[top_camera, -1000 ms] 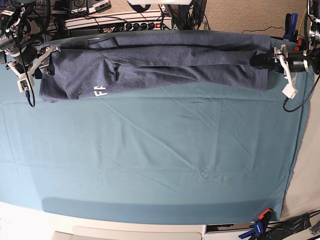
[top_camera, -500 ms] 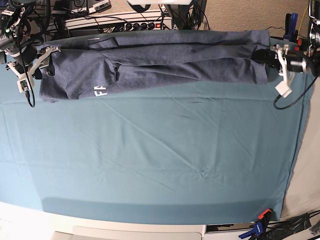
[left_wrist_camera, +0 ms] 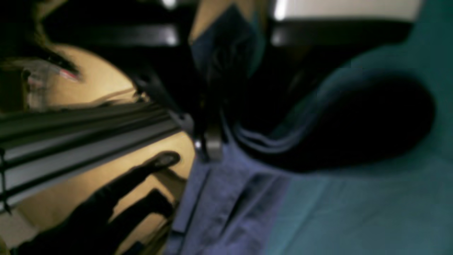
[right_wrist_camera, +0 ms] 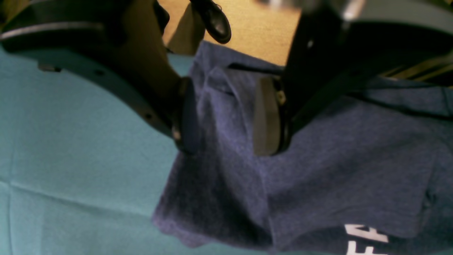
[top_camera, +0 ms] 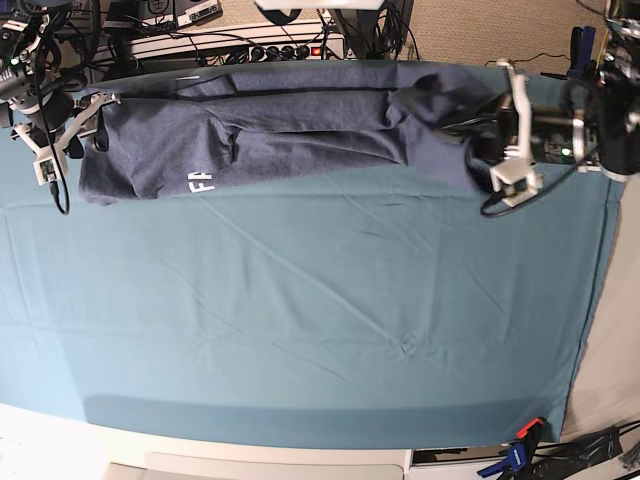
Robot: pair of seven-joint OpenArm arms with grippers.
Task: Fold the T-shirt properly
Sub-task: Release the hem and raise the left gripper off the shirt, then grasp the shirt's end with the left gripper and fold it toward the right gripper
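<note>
The dark blue-grey T-shirt point(top_camera: 300, 120) lies as a long band along the far edge of the teal cloth point(top_camera: 300, 300). White letters point(top_camera: 201, 183) show near its left end. My left gripper point(top_camera: 482, 150) is at the right of the base view, shut on the shirt's right end and holding it up off the cloth. The blurred left wrist view shows the fabric point(left_wrist_camera: 226, 198) pinched in that gripper point(left_wrist_camera: 208, 141). My right gripper point(top_camera: 88, 122) is at the shirt's left end. It point(right_wrist_camera: 224, 117) stands open, its fingers point(right_wrist_camera: 265, 117) apart over the fabric point(right_wrist_camera: 318, 159).
A power strip and cables point(top_camera: 240, 40) run behind the table's far edge. An orange and blue clamp point(top_camera: 520, 450) holds the cloth at the front right corner. The cloth ends at the right edge point(top_camera: 595, 300).
The left gripper closed on the shirt's right end and carried it leftward, so that end now bunches over the shirt. The right arm stayed still.
</note>
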